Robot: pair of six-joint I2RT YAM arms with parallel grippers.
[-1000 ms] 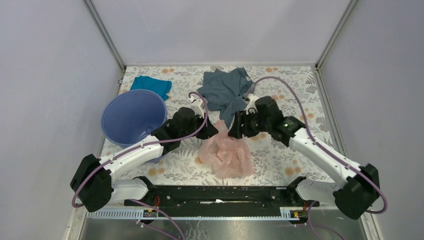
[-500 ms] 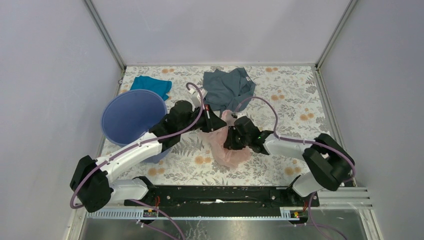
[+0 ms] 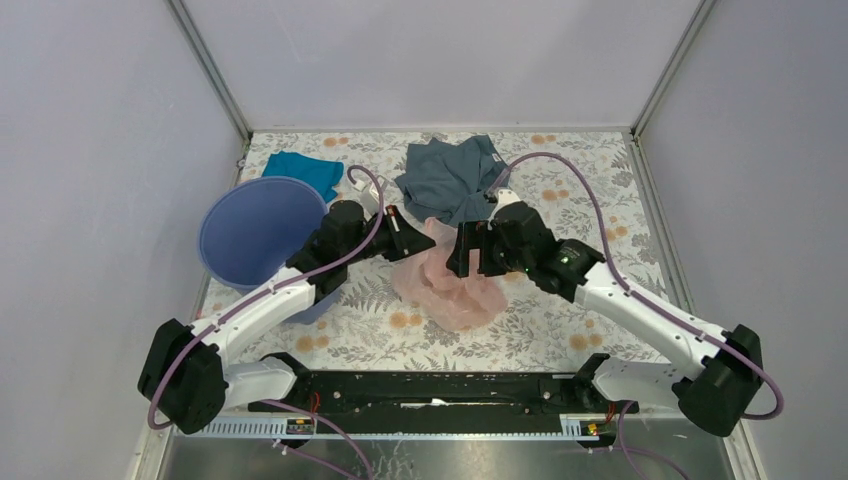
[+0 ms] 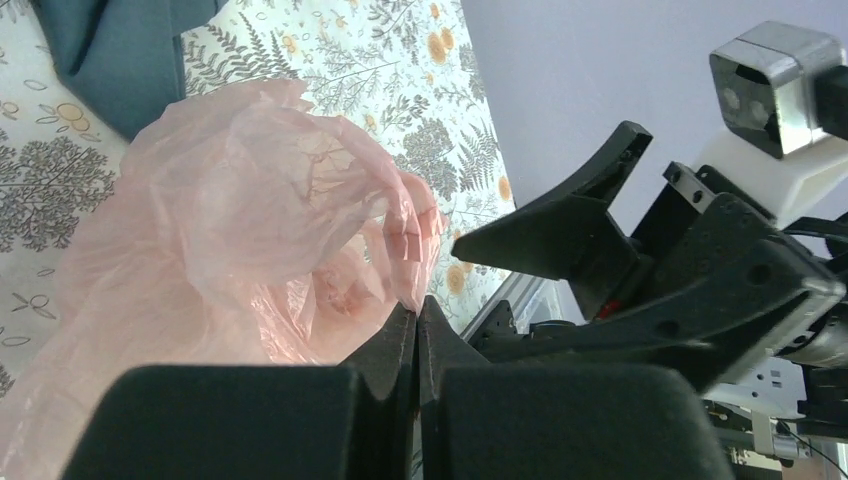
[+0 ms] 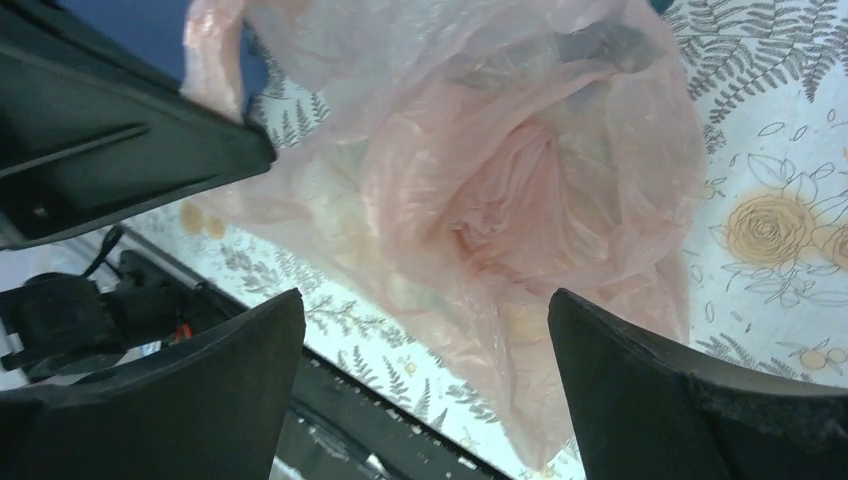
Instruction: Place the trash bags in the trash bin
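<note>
Between the left gripper tips (pressed together) hangs the trash bag.

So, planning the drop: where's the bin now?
Top view: the bin sits at the left, beside the left arm, just nearer than the teal cloth.

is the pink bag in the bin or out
Out. The pink bag is pinched in the shut left end effector, apart from the bin; nothing pink shows inside it.

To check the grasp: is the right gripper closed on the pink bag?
No, the right gripper is wide open, its fingers apart with the pink bag beyond them.
</note>
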